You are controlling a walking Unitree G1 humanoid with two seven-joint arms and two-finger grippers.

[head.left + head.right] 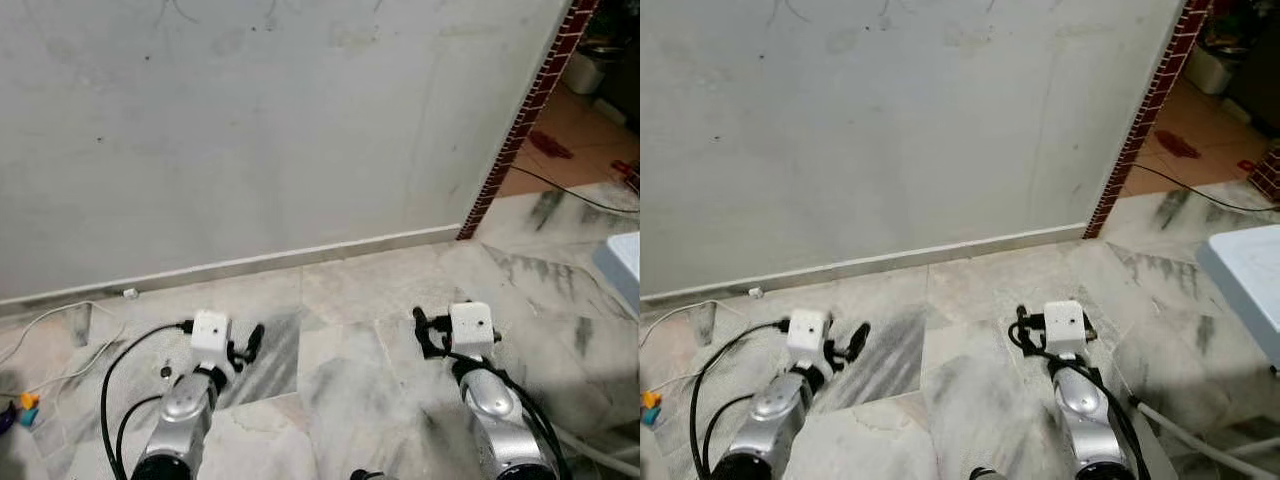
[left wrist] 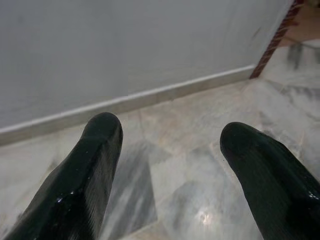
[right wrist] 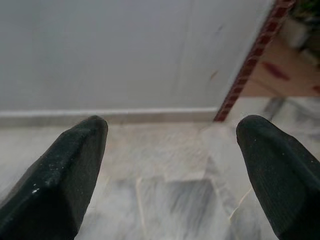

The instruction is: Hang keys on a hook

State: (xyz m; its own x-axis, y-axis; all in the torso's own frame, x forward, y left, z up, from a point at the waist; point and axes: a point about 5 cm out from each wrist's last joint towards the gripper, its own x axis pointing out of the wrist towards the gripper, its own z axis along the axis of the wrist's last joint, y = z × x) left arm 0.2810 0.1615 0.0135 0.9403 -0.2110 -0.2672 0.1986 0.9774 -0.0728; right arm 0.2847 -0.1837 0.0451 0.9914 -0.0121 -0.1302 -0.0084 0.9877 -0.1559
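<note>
both arms are held low over the grey-veined marble floor (image 1: 350, 300), facing a plain pale wall (image 1: 250, 120) edged by a red brick strip (image 1: 520, 120). the left claw (image 2: 170, 150) is spread wide with nothing between its black fingers (image 2: 95, 165), and the right claw (image 3: 170, 145) is likewise spread wide and empty. white cables (image 1: 60, 330) are seen lying on the floor at the robot's left, near the skirting; where the keys and hook are cannot be told.
</note>
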